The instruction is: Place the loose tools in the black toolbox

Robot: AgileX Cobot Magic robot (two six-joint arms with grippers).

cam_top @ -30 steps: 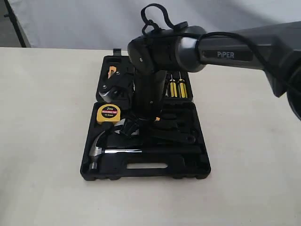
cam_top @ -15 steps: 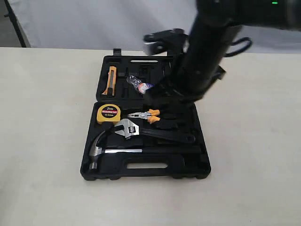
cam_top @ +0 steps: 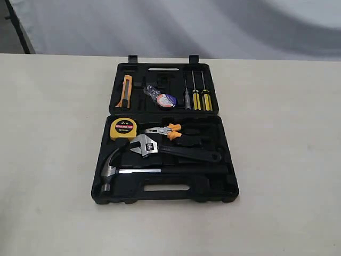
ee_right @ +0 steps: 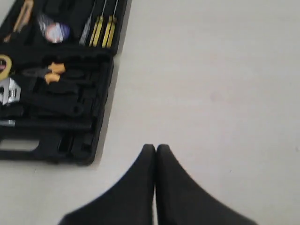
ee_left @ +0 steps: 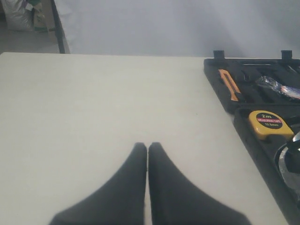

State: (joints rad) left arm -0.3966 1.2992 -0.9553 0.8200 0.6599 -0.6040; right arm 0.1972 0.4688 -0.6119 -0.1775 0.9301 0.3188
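Note:
The black toolbox lies open in the middle of the table. In its near half rest the claw hammer and the adjustable wrench. The wrapped tape roll lies in the far half. Neither arm shows in the exterior view. My left gripper is shut and empty over bare table beside the toolbox. My right gripper is shut and empty over bare table on the other side of the toolbox. The wrench head and tape roll show in the right wrist view.
Also in the case are a yellow tape measure, orange-handled pliers, an orange utility knife and yellow-handled screwdrivers. A pale backdrop rises behind the table.
The right arm, which reached over the toolbox a second ago, has lifted away and left the exterior view. The tape roll and pliers it hid now show.

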